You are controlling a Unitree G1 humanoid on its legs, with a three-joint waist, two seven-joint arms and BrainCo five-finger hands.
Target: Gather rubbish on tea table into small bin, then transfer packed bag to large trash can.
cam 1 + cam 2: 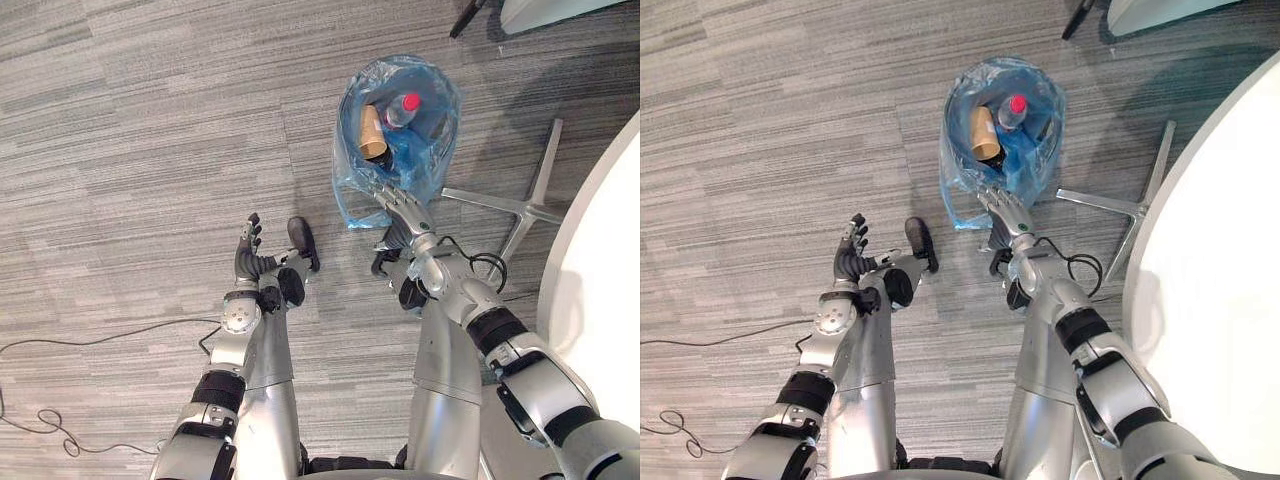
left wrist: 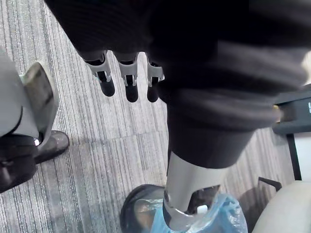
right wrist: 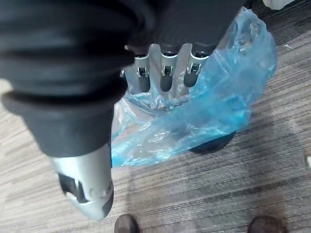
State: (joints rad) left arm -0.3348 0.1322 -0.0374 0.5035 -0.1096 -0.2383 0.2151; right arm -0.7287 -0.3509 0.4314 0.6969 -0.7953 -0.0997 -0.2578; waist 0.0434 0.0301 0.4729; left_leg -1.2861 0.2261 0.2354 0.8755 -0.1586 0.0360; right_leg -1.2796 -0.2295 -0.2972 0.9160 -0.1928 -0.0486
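Two hands, both open: I see left hand idle over floor. Right hand moves straight fingers toward blue bag in bin, per wrist view. Eye view shows cup and bottle inside.

Bright, even light — w/ soft shadows

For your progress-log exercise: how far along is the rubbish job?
Done: cup and red-capped bottle sit in the blue bag lining the small bin. In hand: right hand, fingers straight, at the bag's rim; left hand hangs open. Left: carrying the bag to the large can.
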